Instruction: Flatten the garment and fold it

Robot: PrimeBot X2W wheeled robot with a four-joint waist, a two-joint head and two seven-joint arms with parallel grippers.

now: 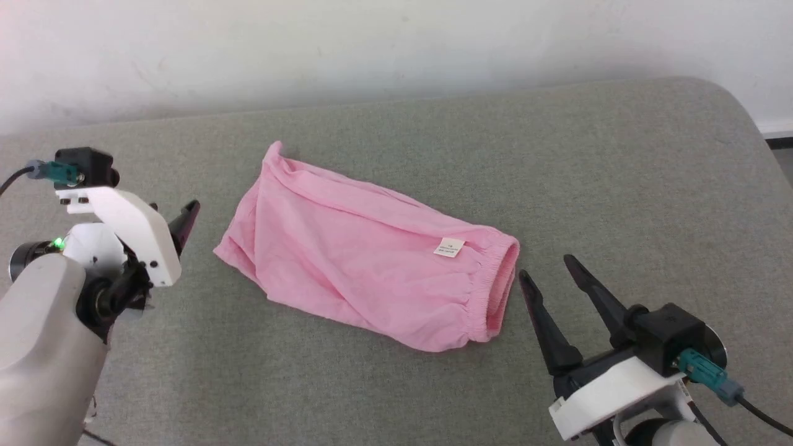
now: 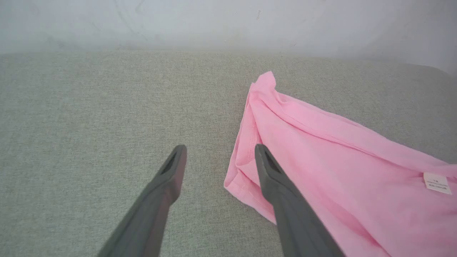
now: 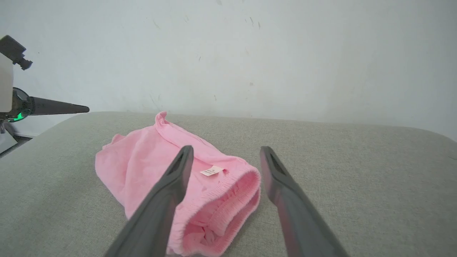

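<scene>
Grey cushion (image 1: 619,186), jaws wide, beside garment (image 1: 365,260)

label (image 1: 448,247) print unreadably small, garment (image 2: 321,153) cut off at left wrist view's edge

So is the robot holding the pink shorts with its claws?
No, nothing is held. The left gripper and right gripper are both open, beside the pink shorts lying on the grey cushion.
</scene>
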